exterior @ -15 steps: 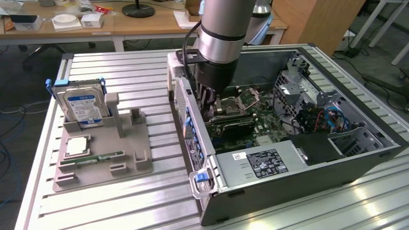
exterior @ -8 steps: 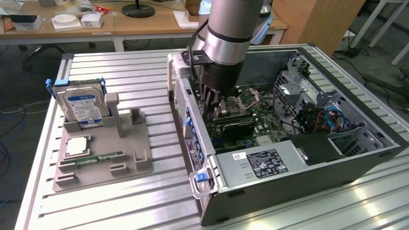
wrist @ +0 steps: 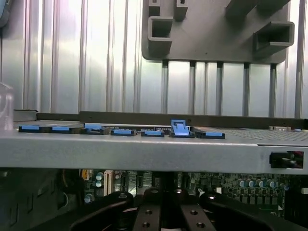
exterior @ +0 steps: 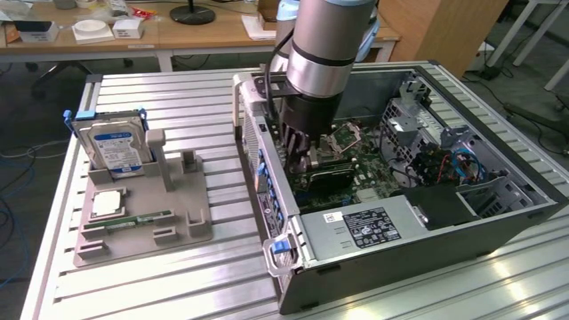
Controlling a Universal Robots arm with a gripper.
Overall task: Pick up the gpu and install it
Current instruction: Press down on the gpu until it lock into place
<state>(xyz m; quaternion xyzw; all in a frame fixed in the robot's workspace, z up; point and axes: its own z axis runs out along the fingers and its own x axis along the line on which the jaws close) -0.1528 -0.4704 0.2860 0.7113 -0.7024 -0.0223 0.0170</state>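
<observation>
Inside the open computer case, the gripper reaches down over the motherboard, beside the CPU socket. A dark flat card, apparently the gpu, lies on the motherboard directly below the fingers; whether the fingers are clamped on it or parted cannot be told from either view. In the wrist view, the gripper sits low in the case with the case wall running across just beyond it, close to the fingers. Seven blue retention clips line the top of this wall, one of them raised. One silver power supply with a white label occupies the case corner nearest the exterior camera, and drive cage metalwork stands to the exterior view's right of the motherboard. Outside the case, toward the exterior view's left, one grey fixture tray rests on the slatted aluminium table. It carries one upright hard drive, one CPU chip and one green memory stick.
</observation>
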